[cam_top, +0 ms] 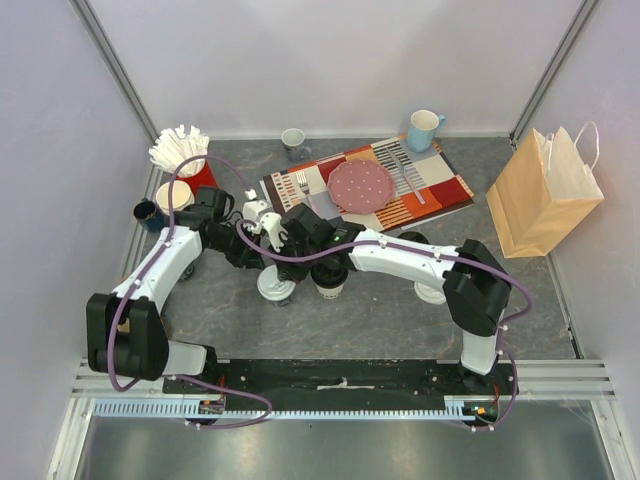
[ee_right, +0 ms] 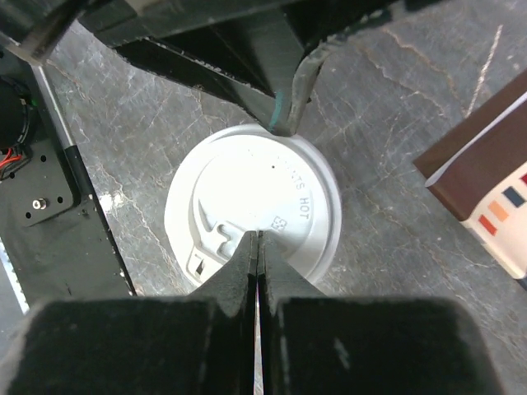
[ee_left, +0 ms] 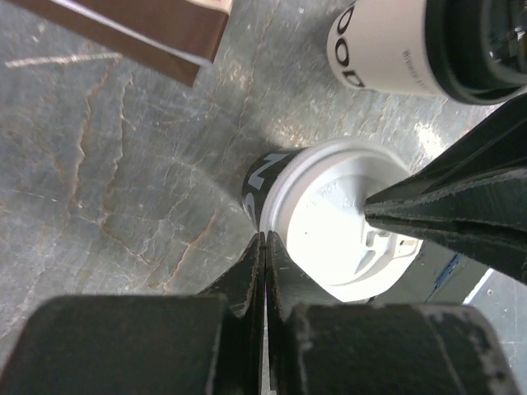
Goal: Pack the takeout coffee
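The black takeout coffee cup with a white sip lid (ee_left: 329,222) stands upright on the grey stone-look table (cam_top: 380,310). It also shows in the top view (cam_top: 277,287) and as a white lid (ee_right: 255,206) in the right wrist view. The cream-white cup with a black lid (ee_left: 387,49) stands just beside it (cam_top: 330,281). My left gripper (ee_left: 265,239) is shut, its tips at the white lid's rim. My right gripper (ee_right: 258,234) is shut too, its tips resting over the middle of that lid. Neither gripper holds anything.
A brown paper bag (cam_top: 545,195) stands open at the right. At the back lie a patterned placemat (cam_top: 440,195) with a pink plate (cam_top: 362,186) and fork, a blue mug (cam_top: 423,130) and a grey mug (cam_top: 293,142). A red holder of white packets (cam_top: 185,152), a spare paper cup (cam_top: 175,195) and a dark mug (cam_top: 148,213) stand left.
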Available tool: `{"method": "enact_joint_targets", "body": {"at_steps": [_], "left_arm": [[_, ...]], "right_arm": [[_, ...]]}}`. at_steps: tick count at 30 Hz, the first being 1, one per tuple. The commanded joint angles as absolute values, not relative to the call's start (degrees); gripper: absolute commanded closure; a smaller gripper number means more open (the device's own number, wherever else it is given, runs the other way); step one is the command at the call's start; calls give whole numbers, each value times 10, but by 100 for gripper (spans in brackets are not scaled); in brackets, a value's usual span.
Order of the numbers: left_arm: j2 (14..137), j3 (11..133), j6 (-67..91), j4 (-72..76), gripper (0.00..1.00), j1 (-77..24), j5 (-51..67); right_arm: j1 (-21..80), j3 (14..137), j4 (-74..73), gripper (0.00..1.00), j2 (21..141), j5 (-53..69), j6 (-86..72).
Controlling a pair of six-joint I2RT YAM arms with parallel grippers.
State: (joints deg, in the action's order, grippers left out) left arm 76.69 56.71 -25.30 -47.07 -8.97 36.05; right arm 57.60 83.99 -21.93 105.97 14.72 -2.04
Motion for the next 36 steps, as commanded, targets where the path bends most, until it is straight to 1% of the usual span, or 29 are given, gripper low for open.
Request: {"method": "enact_joint_targets", "body": {"at_steps": [1,8,15,19,22,24,27,29,32,36], "left_arm": [[772,543,-290,-473,98,-110,381],[737,562,-303,-497,98,-111,400],[713,611,-289,-519,98,-111,436],[715,611,-283,-521,98,-120,443],[713,597,-294,-530,98,-130,443],[708,577,-306,-535,98,-137,443],[714,540,-327,-534,98,-148,434],[723,527,-337,-527,98,-155,406],[734,516,-344,-520,98,-156,389],[734,521,-340,-516,98,-156,389]], "right_arm": [[557,818,-171,100,1087,135,-41],[556,817,-176,100,1061,150,-40],[558,889,-194,100,1034,163,-22],[558,907,-199,100,1034,160,-18],[565,887,-196,100,1027,161,-25],[574,848,-187,100,1019,159,-35],[585,781,-135,100,1018,184,-62],[584,745,-125,100,1030,175,-69],[568,714,-98,100,1040,172,-80],[559,715,-99,100,1039,168,-82]]}}
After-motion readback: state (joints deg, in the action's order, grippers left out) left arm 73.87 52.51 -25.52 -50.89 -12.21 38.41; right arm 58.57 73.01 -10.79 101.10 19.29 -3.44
